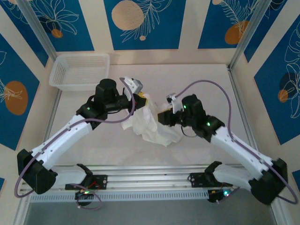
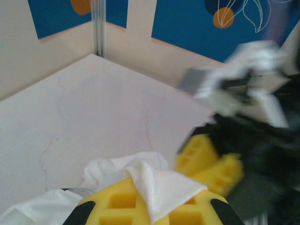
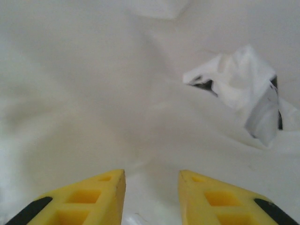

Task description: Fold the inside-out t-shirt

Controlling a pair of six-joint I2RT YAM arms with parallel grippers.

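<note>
The white t-shirt [image 1: 149, 123] lies bunched in a wrinkled heap at the middle of the table. My left gripper [image 1: 140, 99] is at the heap's upper left edge. In the left wrist view its yellow fingers [image 2: 117, 201] are shut on a folded corner of the t-shirt [image 2: 159, 185], which drapes over them. My right gripper [image 1: 165, 117] is at the heap's right side. In the right wrist view it [image 3: 151, 180] stands open, its fingers apart just above the t-shirt [image 3: 131, 93] with nothing gripped. The right gripper [image 2: 208, 161] also appears blurred in the left wrist view, close by.
A white mesh basket [image 1: 79, 70] stands at the back left corner of the table. Walls and metal posts [image 1: 243, 37] close in the back and sides. Bare tabletop [image 1: 206, 79] lies behind and beside the heap.
</note>
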